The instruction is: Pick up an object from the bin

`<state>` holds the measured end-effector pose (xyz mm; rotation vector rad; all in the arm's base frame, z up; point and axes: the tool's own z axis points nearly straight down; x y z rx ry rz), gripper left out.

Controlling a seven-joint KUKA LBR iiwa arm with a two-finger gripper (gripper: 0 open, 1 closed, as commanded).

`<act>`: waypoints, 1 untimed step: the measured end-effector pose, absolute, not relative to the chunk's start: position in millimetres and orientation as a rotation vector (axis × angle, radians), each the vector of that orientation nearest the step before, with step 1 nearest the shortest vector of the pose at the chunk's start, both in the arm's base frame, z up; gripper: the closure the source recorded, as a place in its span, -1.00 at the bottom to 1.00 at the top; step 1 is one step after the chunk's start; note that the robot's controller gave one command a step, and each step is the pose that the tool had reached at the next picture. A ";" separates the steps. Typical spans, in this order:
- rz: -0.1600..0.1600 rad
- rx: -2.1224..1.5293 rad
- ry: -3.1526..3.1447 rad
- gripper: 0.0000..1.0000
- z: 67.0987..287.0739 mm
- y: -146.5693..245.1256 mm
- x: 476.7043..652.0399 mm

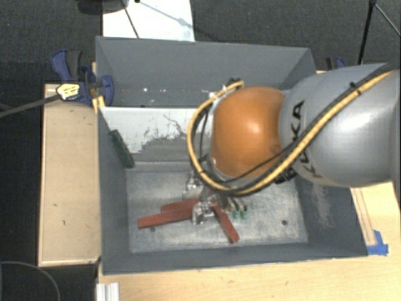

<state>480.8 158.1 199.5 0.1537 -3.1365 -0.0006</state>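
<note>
Camera view from above: gripper (203, 211) low over the bin (114, 221) floor, among reddish-brown sticks (164, 217) that reach out left and right of its jaws. Whether the jaws are spread or pinching cannot be told.

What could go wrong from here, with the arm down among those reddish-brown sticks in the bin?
The gripper sits where several reddish-brown sticks cross, so it may catch two together, or take one off-centre and let it slip on lifting. The small green piece beside it could get knocked aside. The orange wrist cover hides much of the contact, so a poor grasp may go unnoticed.
</note>
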 end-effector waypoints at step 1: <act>-0.001 0.149 -3.140 1.00 220.0 151.4 498.2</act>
